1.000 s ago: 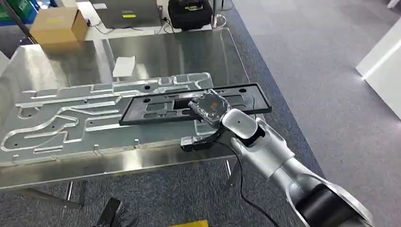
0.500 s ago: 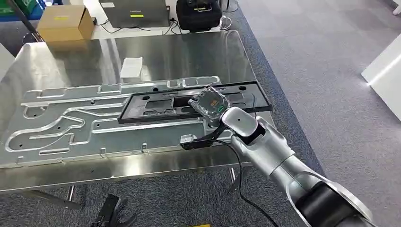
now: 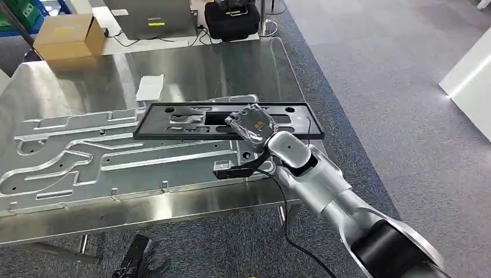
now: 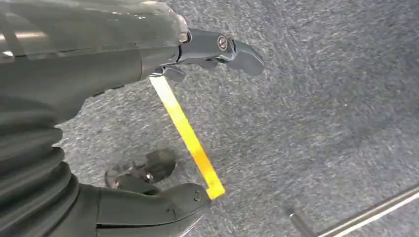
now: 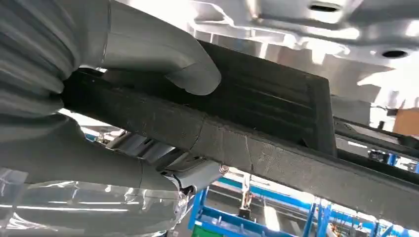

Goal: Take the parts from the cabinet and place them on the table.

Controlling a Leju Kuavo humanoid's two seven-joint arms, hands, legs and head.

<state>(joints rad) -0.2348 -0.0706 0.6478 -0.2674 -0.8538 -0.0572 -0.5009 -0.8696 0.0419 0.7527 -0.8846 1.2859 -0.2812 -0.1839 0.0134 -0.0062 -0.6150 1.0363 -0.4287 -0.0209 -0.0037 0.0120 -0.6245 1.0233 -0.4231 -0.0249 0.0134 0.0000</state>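
A long black frame part (image 3: 191,123) with cut-outs lies crosswise over a big machined aluminium plate (image 3: 87,162) on the steel table (image 3: 220,63). My right hand (image 3: 252,124), wrapped in clear plastic, grips the frame's near rail toward its right end. In the right wrist view the thumb (image 5: 163,64) lies over the black frame (image 5: 262,148) with the fingers under it. Whether the frame touches the plate I cannot tell. My left hand (image 4: 113,64) hangs over grey carpet with fingers and thumb apart, holding nothing.
A cardboard box (image 3: 63,37), a grey case (image 3: 153,17) and a black bag (image 3: 234,17) stand beyond the table's far edge. A small white piece (image 3: 150,88) lies behind the plate. A white cabinet (image 3: 469,87) is at the right. Yellow floor tape (image 4: 188,136) runs under my left hand.
The view has shifted a little. The black frame has turned out of line with the plate and sits slightly farther in over it, still in my right hand.
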